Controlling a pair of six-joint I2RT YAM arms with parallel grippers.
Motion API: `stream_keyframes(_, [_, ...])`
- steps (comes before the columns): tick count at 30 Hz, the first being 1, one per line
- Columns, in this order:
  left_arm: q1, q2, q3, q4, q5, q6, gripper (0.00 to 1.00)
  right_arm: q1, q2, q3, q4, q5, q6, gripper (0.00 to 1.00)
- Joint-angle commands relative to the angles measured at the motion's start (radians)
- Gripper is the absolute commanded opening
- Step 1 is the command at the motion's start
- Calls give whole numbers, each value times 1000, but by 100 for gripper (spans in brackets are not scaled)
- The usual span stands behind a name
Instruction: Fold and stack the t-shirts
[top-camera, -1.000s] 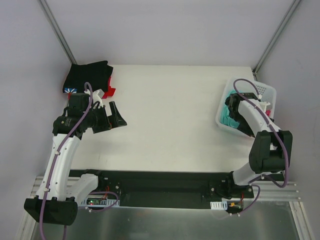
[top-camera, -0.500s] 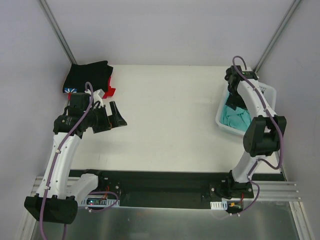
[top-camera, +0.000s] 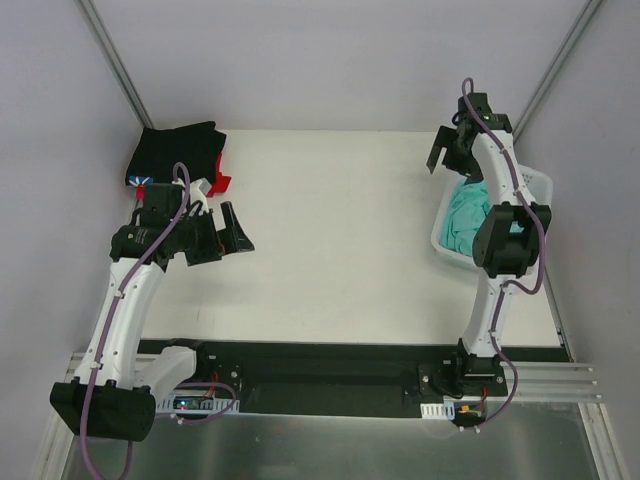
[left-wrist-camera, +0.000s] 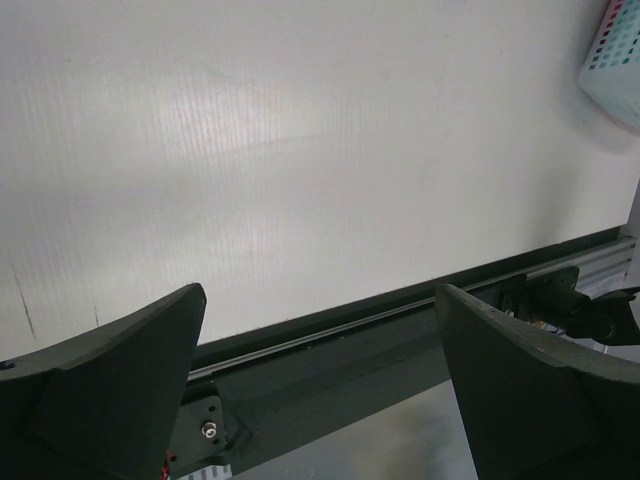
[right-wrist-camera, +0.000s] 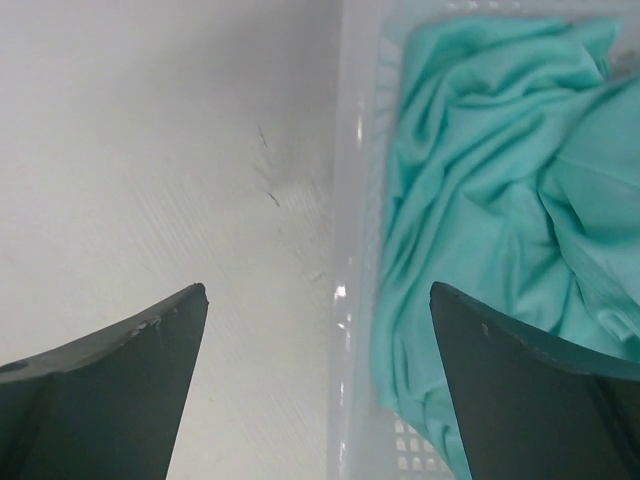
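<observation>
Two tools are standing wide open, gripping nothing. Nearest, the left tool (top-camera: 225, 243) is hovering above the bare white surface (top-camera: 340, 220) on its left side. Farther back on the right, the teal-green t-shirt (top-camera: 465, 215) is lying crumpled inside the white lattice basket (top-camera: 535, 185), and the right tool (top-camera: 447, 152) is hanging over the basket's left wall. In the far left corner, the black t-shirt (top-camera: 178, 150) is resting on the red t-shirt (top-camera: 220, 183).

A robot lab test cell: a white table (top-camera: 340, 250) walled by plain grey panels (top-camera: 330, 60) on metal struts (top-camera: 115, 62), robot arms (top-camera: 118, 310) bolted along its near edge.
</observation>
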Motion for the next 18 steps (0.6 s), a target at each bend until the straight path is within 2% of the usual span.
stream_keyframes(1, [-10, 7, 3, -4, -14, 23, 99, -33, 62, 119, 37, -107, -41, 97])
stream_keyframes(11, [-10, 17, 5, -5, -13, 27, 99, -136, 223, 163, 158, -148, -35, 97])
stream_keyframes(15, [-10, 30, -4, -5, -4, 23, 99, -164, 277, 189, 186, -322, 18, 96])
stream_keyframes(18, [-10, 47, -4, -2, -4, 20, 99, -158, 309, 206, 230, -490, 77, 90])
